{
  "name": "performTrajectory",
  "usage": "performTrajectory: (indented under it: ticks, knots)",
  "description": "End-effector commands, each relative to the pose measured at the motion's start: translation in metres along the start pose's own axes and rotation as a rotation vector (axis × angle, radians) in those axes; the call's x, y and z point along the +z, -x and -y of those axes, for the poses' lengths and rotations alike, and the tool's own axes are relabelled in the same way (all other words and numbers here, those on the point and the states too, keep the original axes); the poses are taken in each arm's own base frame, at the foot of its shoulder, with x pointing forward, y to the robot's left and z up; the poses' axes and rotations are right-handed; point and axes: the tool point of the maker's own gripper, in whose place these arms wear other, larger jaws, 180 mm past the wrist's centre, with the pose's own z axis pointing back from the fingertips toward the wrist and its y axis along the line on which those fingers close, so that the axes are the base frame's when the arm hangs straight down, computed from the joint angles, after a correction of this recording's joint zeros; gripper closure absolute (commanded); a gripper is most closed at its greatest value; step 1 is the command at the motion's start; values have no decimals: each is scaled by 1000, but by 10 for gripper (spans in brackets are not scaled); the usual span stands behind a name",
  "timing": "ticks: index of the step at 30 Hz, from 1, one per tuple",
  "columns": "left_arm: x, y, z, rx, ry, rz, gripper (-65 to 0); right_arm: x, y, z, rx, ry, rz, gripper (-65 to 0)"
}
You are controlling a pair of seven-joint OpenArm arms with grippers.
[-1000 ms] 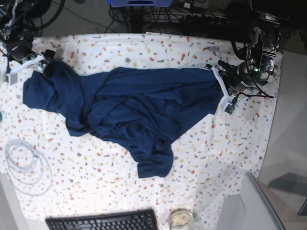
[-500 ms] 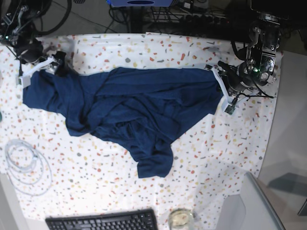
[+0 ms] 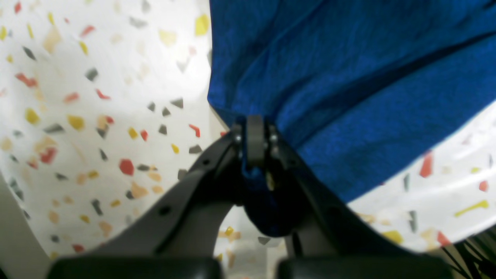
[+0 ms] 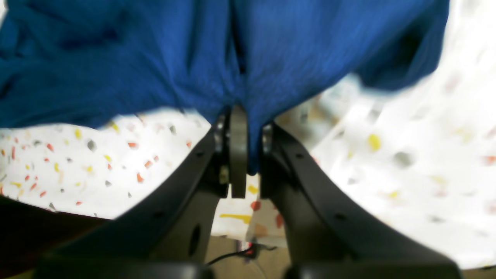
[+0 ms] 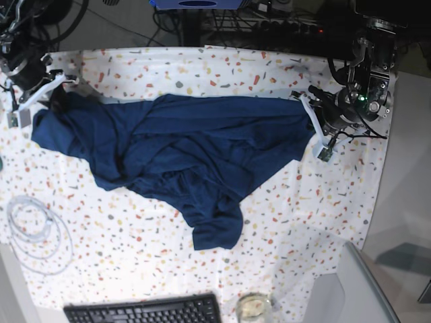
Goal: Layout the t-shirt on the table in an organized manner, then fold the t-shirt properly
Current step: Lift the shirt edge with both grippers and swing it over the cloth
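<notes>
The left hand (image 3: 254, 155), a black two-fingered unit, is fully closed, with a fold of the plain dark navy blue soft fabric t-shirt (image 3: 348, 77) pinched between its fingers; a small wad of the same cloth bulges out behind the clamped tips. In the base view this left hand (image 5: 316, 128) sits at the right-hand end of the garment, touching its edge. The right hand (image 4: 242, 155), of the same black construction, is likewise closed on the t-shirt (image 4: 155, 58), with the fabric edge drawn down between its fingers and creases radiating upward from the pinch. In the base view the right hand (image 5: 50, 91) is at the far left corner of the garment, near the rear edge of the counter. The t-shirt (image 5: 195, 148) lies on the large counter covered by a white cloth speckled with red, yellow and grey flecks (image 5: 310, 222), stretched along its top edge between the two hands. Below that edge it is wrinkled and bunched, with one loose flap trailing toward the front of the counter. A coil of pale grey cable (image 5: 34, 229) rests on the counter's left side, apart from the garment. A black keyboard (image 5: 145, 311) lies at the front edge, with a small clear glass dish (image 5: 254, 306) just beside it.
</notes>
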Motion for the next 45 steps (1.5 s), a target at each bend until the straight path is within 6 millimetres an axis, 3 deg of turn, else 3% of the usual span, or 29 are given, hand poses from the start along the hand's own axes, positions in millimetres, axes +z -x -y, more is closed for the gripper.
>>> performTrajectory:
  ticks: [1, 5, 8, 13, 19, 26, 31, 36, 40, 45]
  knots:
    - [8, -19, -7, -12, -20, 59, 0, 5, -9, 0, 25, -2, 14, 0]
    - [24, -57, -6, -38, -31, 160, 0, 12, -21, 10, 49, 45, -46, -2]
    - [36, -87, -6, -64, -42, 240, 0, 17, -42, 25, 10, 102, -49, -2]
    - [47, -136, -15, -57, -66, 312, 0, 22, -103, 50, 49, 165, -33, -2]
    - [50, -196, -19, -62, -68, 382, 0, -1, -179, 62, 71, 148, -5, 0]
    - [40, -262, -21, -109, -54, 400, 0, -37, -252, 64, 154, 101, 26, 0]
    - [60, -327, -43, -86, -77, 514, 0, -40, -309, 62, 221, 106, 95, 0]
    - [90, -391, -72, -54, -110, 610, 0, -18, -380, 60, 281, 132, 211, 0]
    - [130, -442, -84, -47, -127, 713, 0, 21, -438, 56, 327, 169, 319, 0]
    - [183, -484, -79, -66, -133, 831, 0, 64, -483, 54, 380, 221, 400, -2]
